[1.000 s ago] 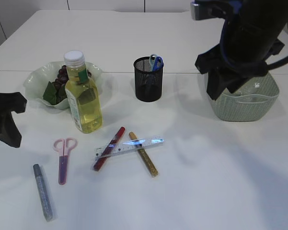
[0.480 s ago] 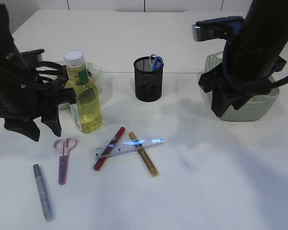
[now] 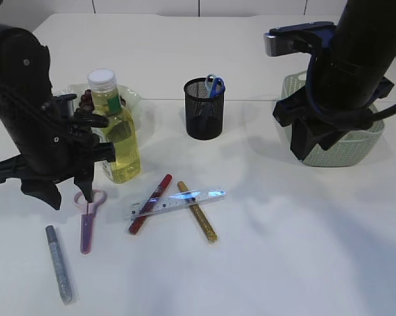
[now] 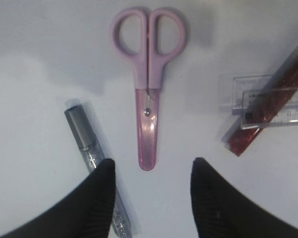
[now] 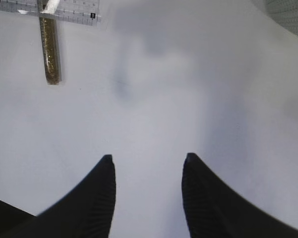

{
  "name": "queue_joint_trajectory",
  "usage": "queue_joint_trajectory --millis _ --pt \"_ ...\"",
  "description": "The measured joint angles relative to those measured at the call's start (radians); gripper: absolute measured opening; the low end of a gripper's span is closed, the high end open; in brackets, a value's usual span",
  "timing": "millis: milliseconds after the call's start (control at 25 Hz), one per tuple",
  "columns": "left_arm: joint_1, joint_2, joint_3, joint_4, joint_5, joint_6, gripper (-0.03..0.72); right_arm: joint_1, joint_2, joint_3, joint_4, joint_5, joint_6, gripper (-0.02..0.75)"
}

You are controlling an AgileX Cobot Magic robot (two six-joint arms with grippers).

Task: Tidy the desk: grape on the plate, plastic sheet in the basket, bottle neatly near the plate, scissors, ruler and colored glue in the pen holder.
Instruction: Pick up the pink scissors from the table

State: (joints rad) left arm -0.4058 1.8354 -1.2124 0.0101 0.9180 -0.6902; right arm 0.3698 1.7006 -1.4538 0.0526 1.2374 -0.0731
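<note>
Pink scissors (image 3: 87, 220) (image 4: 148, 89) lie shut on the table, handles toward the bottle. My left gripper (image 4: 153, 166) (image 3: 72, 197) hangs open just above them, its fingers either side of the blade tip, holding nothing. A silver glue stick (image 4: 84, 139) (image 3: 59, 263) lies by the left finger. The clear ruler (image 3: 178, 201) lies across a red glue stick (image 3: 149, 204) and a gold one (image 3: 198, 212). The bottle (image 3: 116, 131) of yellow liquid stands before the plate (image 3: 130, 97) with grapes (image 3: 85, 100). My right gripper (image 5: 148, 161) is open over bare table. The plastic sheet is hidden.
The black mesh pen holder (image 3: 204, 108) stands at the centre back with a blue-handled item (image 3: 215, 84) in it. The green basket (image 3: 346, 148) sits at the right, partly behind my right arm (image 3: 346, 66). My left arm covers most of the plate.
My left arm has swung in from the table's left edge and come down over the pink scissors, its jaws a little wider. The right arm shifted slightly in front of the basket, then held still.
</note>
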Motion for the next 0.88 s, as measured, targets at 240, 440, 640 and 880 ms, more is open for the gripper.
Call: queue_joint_trajectory --millis 240,440,640,880 --pt "0.000 0.035 0.000 0.045 -0.045 -0.040 0.374 0.000 0.000 0.000 -0.001 0.000 -0.004 0.359" --pt "0.000 0.059 -0.001 0.049 -0.070 -0.047 0.374 0.000 0.000 0.000 -0.001 0.000 -0.004 0.359" --pt "0.000 0.087 -0.001 0.071 -0.086 -0.057 0.374 0.000 0.000 0.000 -0.004 0.000 -0.004 0.359" --pt "0.000 0.119 -0.001 0.075 -0.109 -0.066 0.374 0.000 0.000 0.000 -0.004 0.000 -0.006 0.359"
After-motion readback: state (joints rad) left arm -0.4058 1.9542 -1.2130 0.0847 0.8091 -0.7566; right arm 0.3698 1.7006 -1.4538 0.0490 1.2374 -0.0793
